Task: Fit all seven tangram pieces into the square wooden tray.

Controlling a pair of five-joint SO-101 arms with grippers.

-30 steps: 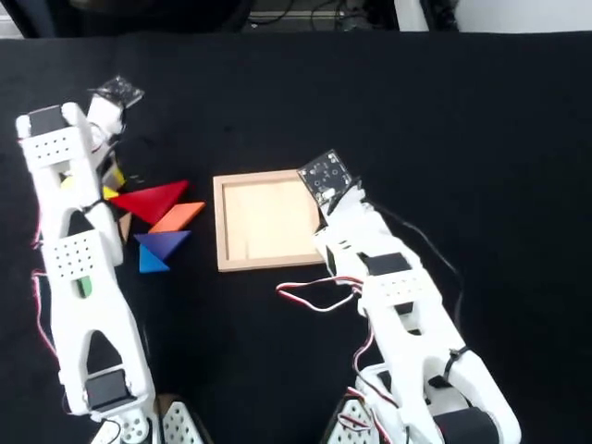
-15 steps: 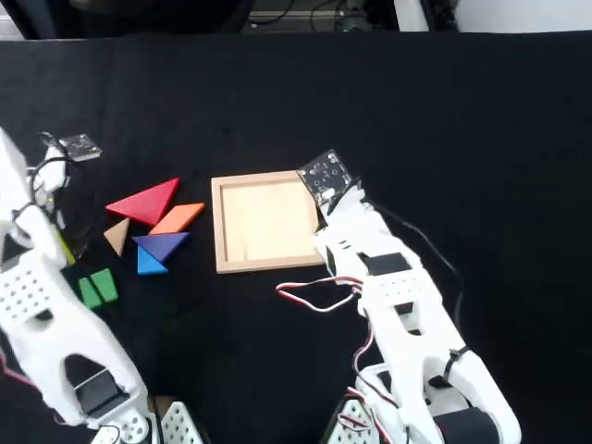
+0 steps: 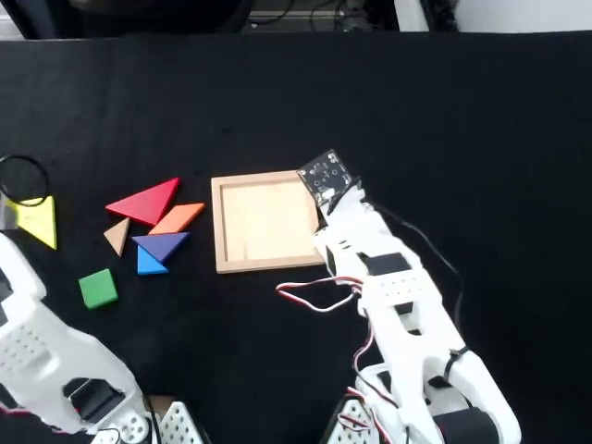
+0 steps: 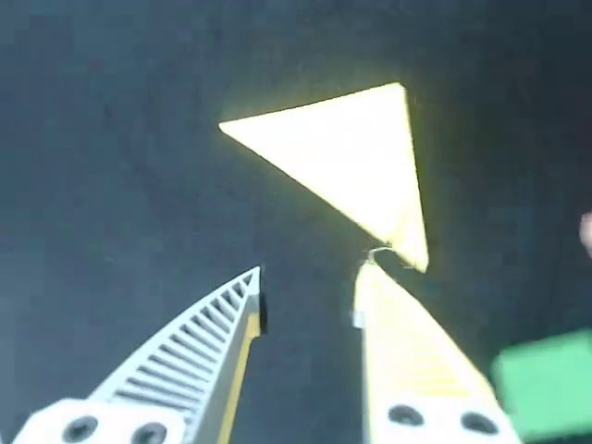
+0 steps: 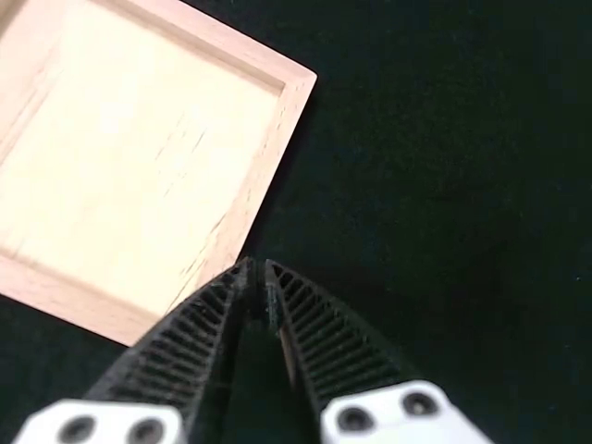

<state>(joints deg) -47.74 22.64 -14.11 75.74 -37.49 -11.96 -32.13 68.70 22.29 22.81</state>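
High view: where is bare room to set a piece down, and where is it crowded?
Bare: inside the wooden tray, and the black table beyond it. Crowded: around the red triangle, between tray and yellow triangle.

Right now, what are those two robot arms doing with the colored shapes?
They're working on a tangram puzzle. The tray is empty, and all seven pieces, like the red triangle, lie beside it on the left arm's side. The left claw is open, right at a corner of the yellow triangle, not gripping it. The green square sits nearby. The right claw is shut, by the tray's edge.
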